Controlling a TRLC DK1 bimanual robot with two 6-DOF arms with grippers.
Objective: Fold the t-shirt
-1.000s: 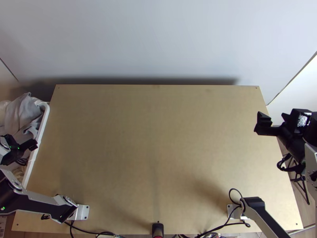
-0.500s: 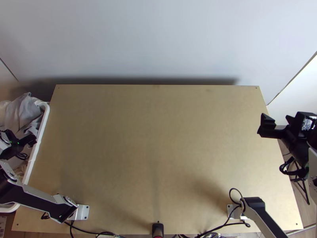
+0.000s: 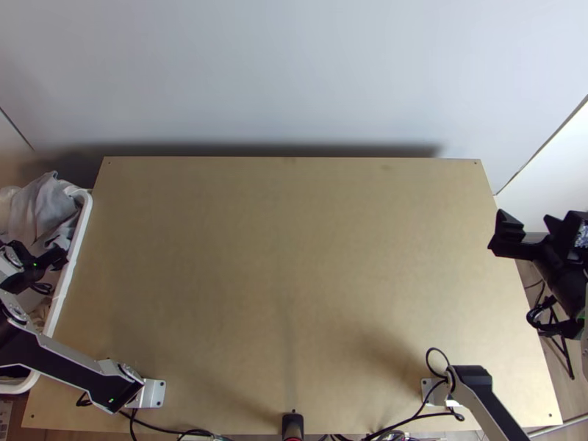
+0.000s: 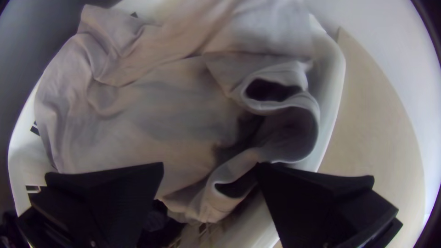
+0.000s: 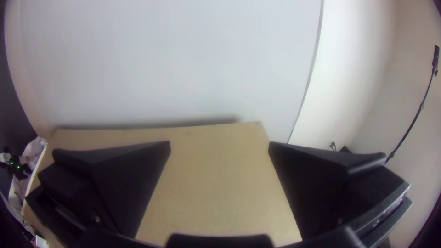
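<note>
A pale wall stands behind the far edge of the light wooden desk. Cables run along the near edge, and a black cable loop rises beside the right arm's base plate. A dark upright thing sits at the middle of the near edge. Past the desk's right side is a black stand.

A white basket stands along the desk's left side, its rim between the left tool and the desk. In it lies a pale grey cloth, bunched, with loose folds and edged openings near the rim; I cannot tell for certain that it is the t-shirt. Something dark shows beneath.

The left arm stretches outward from its base plate and bends back over the basket. Its tool's two black fingers are parted, with cloth visible between them; whether either touches the cloth I cannot tell. The right arm leans outward, and its tool hangs at the desk's right edge, aimed toward the far side, fingers wide apart with nothing between them.
</note>
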